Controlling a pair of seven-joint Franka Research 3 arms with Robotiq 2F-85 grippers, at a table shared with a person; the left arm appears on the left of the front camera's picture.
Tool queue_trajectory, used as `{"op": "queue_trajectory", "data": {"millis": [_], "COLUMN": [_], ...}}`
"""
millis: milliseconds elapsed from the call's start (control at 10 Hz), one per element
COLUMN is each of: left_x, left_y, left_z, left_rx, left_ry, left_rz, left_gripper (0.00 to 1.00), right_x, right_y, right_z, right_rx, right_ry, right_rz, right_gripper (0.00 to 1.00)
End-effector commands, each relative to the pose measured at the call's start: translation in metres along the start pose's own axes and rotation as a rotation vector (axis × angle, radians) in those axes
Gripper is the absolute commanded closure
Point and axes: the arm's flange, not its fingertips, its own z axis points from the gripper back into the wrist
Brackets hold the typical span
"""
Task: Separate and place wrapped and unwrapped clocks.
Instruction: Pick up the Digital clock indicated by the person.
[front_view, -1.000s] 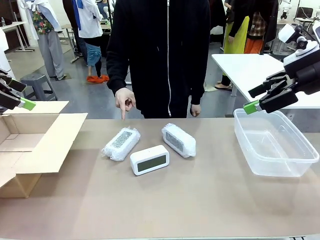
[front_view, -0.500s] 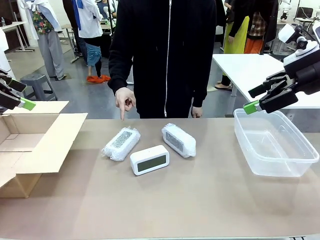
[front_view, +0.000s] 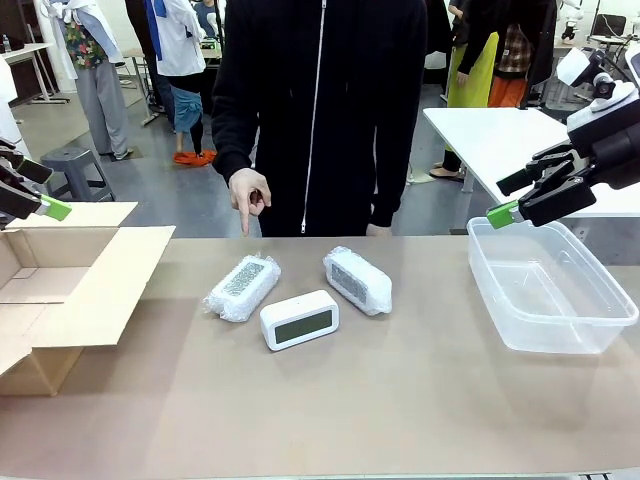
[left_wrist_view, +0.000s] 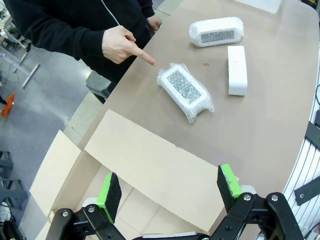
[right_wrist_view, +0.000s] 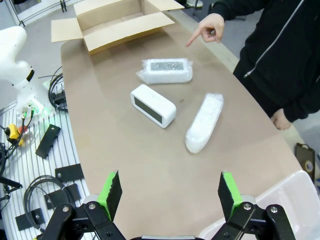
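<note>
Midway across the worktop, the bare clock lies just before two wrapped clocks, well apart from both tools. These hang wide open and empty: left tool over the box, right tool by the bin. A person's hand points toward one wrapped clock; the right wrist view shows the bare clock's display.

We see a smooth white rounded-rectangle clock with dark grey screen, and two whitish clocks in dimpled clear bubble wrap.
</note>
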Motion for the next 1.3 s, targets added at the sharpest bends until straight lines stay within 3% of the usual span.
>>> {"op": "queue_trajectory", "data": {"millis": [0,400,600,700,800,1100,1200], "left_x": [0.033,0.154,0.19,0.196,0.194,0.166,0.163], "left_y": [0.002,0.02,0.029,0.028,0.028,0.0,-0.012], "left_z": [-0.01,-0.068,-0.128,-0.165,-0.189,-0.236,-0.22], "left_rx": [-0.044,-0.233,-0.262,-0.353,-0.348,-0.213,-0.208], "left_ry": [-0.013,0.208,0.321,0.347,0.364,0.443,0.332], "left_rz": [0.046,0.235,0.461,0.489,0.523,0.543,0.426], "left_gripper": [0.0,0.0,0.0,0.0,0.0,0.0,0.0], "right_x": [0.0,0.0,0.0,0.0,0.0,0.0,0.0], "right_y": [0.0,0.0,0.0,0.0,0.0,0.0,0.0], "right_z": [-0.001,-0.001,-0.001,-0.001,-0.001,-0.001,-0.001], "right_rx": [0.018,0.018,0.018,0.018,0.018,0.018,0.018], "right_ry": [-0.013,-0.013,-0.013,-0.013,-0.013,-0.013,-0.013], "right_rz": [0.011,0.011,0.011,0.011,0.011,0.011,0.011], "right_gripper": [0.0,0.0,0.0,0.0,0.0,0.0,0.0]}}
